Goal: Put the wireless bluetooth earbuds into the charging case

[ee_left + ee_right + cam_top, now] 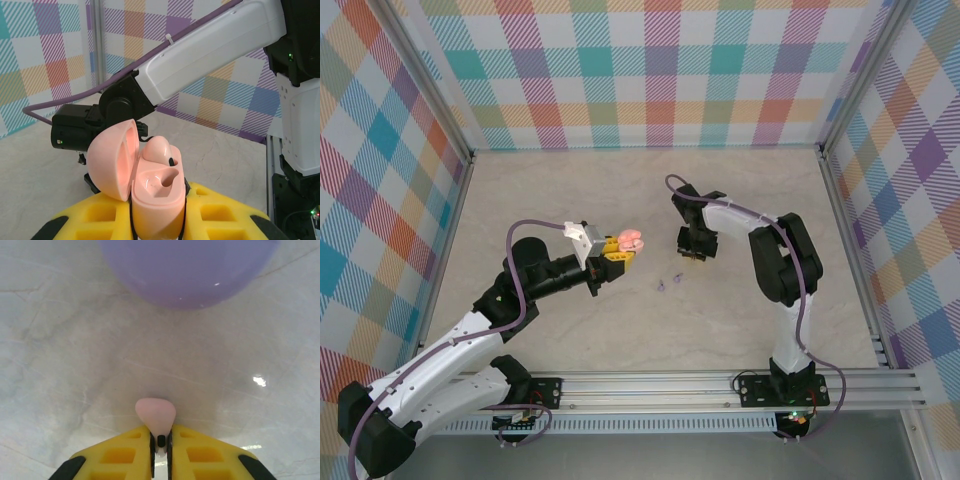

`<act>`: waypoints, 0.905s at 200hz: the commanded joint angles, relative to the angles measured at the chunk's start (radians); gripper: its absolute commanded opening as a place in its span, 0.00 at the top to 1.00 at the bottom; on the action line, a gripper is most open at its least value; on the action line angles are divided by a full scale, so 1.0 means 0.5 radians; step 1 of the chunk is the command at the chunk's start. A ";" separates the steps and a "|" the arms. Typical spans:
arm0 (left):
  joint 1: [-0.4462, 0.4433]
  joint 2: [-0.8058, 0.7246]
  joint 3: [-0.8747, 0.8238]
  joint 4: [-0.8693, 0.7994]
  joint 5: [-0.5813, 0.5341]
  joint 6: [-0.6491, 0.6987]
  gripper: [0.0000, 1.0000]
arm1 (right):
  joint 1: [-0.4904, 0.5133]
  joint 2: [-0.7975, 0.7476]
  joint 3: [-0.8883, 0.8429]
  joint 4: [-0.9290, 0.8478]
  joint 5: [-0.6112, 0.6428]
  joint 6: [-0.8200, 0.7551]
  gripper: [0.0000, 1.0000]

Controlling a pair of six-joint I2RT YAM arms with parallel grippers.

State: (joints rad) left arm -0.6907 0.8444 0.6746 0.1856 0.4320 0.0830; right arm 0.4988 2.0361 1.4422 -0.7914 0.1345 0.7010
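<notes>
My left gripper [616, 250] is shut on a pale pink charging case [630, 241] and holds it above the table. In the left wrist view the case [156, 202] stands upright between the yellow fingers [225, 215] with its lid [111, 159] swung open to the left. One pink earbud [159, 149] sits in the far socket, and the near socket [165, 181] is bare. My right gripper [692, 254] hangs low over the table right of the case. It is shut [160, 434] on a second pink earbud [155, 413], whose rounded head sticks out past the fingertips.
Two tiny lilac earbuds [663, 285] [676, 278] lie on the pale table [570, 190] between the arms. A large, blurred lilac rounded object [187, 270] lies on the table just ahead of my right gripper. Checked walls enclose the table.
</notes>
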 commanded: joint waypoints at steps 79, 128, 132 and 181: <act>-0.023 -0.009 -0.018 0.064 -0.005 -0.006 0.85 | -0.009 -0.154 -0.215 -0.038 -0.137 -0.846 0.83; -0.021 -0.003 -0.005 0.054 0.005 -0.001 0.84 | -0.010 -0.123 -0.147 -0.046 -0.088 -0.796 0.62; -0.023 -0.002 -0.001 0.052 0.005 0.000 0.85 | -0.010 -0.121 -0.138 -0.048 -0.090 -0.799 0.61; -0.021 0.000 0.002 0.055 0.001 0.003 0.85 | -0.013 -0.036 0.063 -0.183 -0.073 -0.810 0.58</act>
State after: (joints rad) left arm -0.6907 0.8444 0.6746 0.1856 0.4324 0.0830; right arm 0.4976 1.9842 1.4025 -0.8158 0.0906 0.3046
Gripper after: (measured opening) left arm 0.216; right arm 0.418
